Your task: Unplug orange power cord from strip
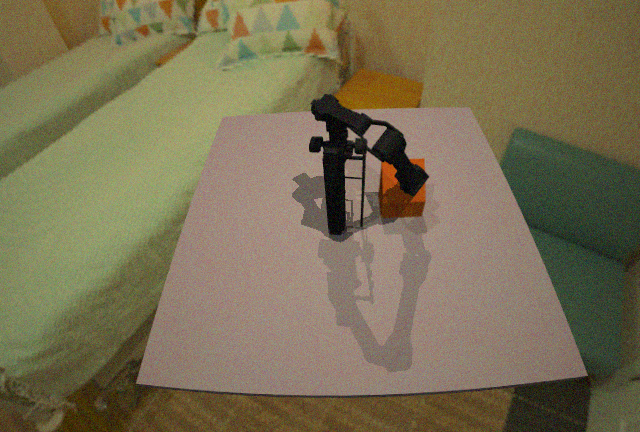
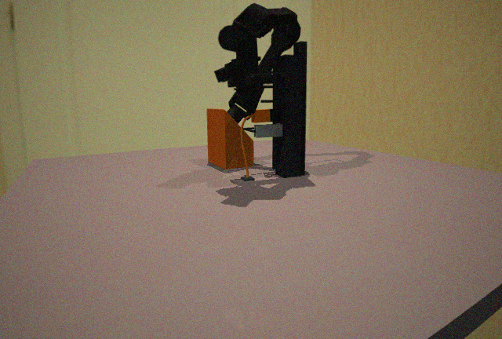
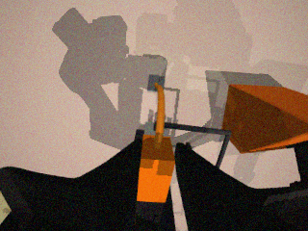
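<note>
Between the gripper (image 3: pixel 166 166) fingers sits the orange plug (image 3: pixel 156 168), clamped tight, its cord (image 2: pixel 243 147) hanging to the counter (image 2: pixel 161 246) beside the black power strip (image 2: pixel 289 112), near an orange block (image 2: pixel 224 140).

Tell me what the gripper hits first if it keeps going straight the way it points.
The gripper, shut on the orange plug, points down along the cord; it would probably meet the table first, though depth is unclear.

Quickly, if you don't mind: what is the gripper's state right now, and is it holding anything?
Gripper: closed on the orange plug, with the orange cord trailing from it down toward the table.
</note>
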Available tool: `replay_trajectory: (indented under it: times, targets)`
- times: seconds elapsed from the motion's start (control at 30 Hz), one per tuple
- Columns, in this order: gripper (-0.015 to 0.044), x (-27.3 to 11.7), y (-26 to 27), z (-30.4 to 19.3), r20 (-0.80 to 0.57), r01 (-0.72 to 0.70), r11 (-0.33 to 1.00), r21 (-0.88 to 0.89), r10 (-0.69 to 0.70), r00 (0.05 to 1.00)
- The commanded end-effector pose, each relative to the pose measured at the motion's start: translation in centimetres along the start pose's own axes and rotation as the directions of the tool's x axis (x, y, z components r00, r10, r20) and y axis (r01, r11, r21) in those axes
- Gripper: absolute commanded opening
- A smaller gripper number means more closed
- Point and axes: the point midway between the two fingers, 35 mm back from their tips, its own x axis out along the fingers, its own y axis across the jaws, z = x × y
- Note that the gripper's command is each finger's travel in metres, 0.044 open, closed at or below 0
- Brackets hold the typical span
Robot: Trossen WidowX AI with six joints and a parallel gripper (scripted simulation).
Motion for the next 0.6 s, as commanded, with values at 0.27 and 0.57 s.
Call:
replay_trajectory:
  times: [0.27,0.57]
  targets:
    - [0.0131,-0.5,-0.1,2.2,0.068,0.009,1.000,-0.014,-0.008,0.998]
    - [0.0160,-0.5,-0.1,2.2,0.068,0.009,1.000,-0.014,-0.008,0.998]
